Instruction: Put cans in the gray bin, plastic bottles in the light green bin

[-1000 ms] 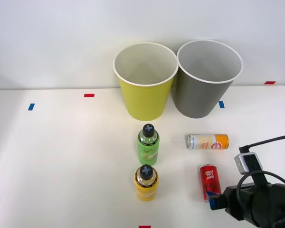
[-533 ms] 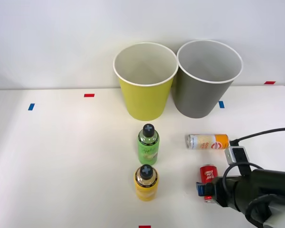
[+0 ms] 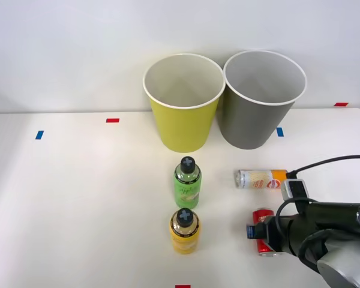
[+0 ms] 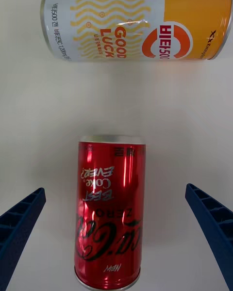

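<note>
Front view: right tool (image 3: 252, 231) sits low over the red can (image 3: 263, 217) on the white surface (image 3: 78, 198).
Tool state: spread wide, both blue fingers (image 4: 22, 223) well clear of the can's sides, gripping nothing.
Key relation: red can (image 4: 110, 213) lies on its side between the fingers, its long axis running 12 to 6 in the wrist view, so a straight close should pinch it across its width.
Orange can (image 3: 261, 179): lying crosswise beyond the red one, at 12 o'clock from it, apart.
Bins: gray bin (image 3: 261, 129) far behind at 12 o'clock, light green bin (image 3: 183, 129) just beside it.
Bottles: green bottle (image 3: 187, 185) and yellow bottle (image 3: 184, 231) upright at 9 o'clock.
Change: arm has advanced over the red can since earlier, covering more of it.
</note>
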Available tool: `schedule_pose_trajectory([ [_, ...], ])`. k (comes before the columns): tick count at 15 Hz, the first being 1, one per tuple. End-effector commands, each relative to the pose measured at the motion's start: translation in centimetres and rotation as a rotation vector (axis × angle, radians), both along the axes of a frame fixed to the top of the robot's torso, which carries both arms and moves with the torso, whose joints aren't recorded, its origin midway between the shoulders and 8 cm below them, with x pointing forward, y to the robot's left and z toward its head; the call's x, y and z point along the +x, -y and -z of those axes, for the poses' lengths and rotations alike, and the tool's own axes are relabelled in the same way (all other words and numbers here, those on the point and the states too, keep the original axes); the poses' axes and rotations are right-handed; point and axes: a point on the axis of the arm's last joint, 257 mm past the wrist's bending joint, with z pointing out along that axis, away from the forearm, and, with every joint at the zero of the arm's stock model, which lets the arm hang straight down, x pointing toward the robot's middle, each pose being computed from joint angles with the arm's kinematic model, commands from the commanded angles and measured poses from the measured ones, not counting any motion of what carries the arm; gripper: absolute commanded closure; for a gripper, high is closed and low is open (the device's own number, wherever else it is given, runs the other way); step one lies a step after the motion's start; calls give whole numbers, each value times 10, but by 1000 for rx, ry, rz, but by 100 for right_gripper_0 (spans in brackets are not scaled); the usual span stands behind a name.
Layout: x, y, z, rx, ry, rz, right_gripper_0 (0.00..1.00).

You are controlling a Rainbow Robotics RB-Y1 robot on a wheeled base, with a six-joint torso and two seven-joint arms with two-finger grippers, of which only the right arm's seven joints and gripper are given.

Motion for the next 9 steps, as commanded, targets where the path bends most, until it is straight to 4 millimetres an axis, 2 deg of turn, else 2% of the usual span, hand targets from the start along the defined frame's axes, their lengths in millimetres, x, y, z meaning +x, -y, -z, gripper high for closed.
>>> schedule_pose_trajectory([
  [1,0,3,4,-18,-25,8,0],
  [3,-5,5,6,-39,-60,15,0],
  [9,0,-2,2,-32,-40,16,0],
])
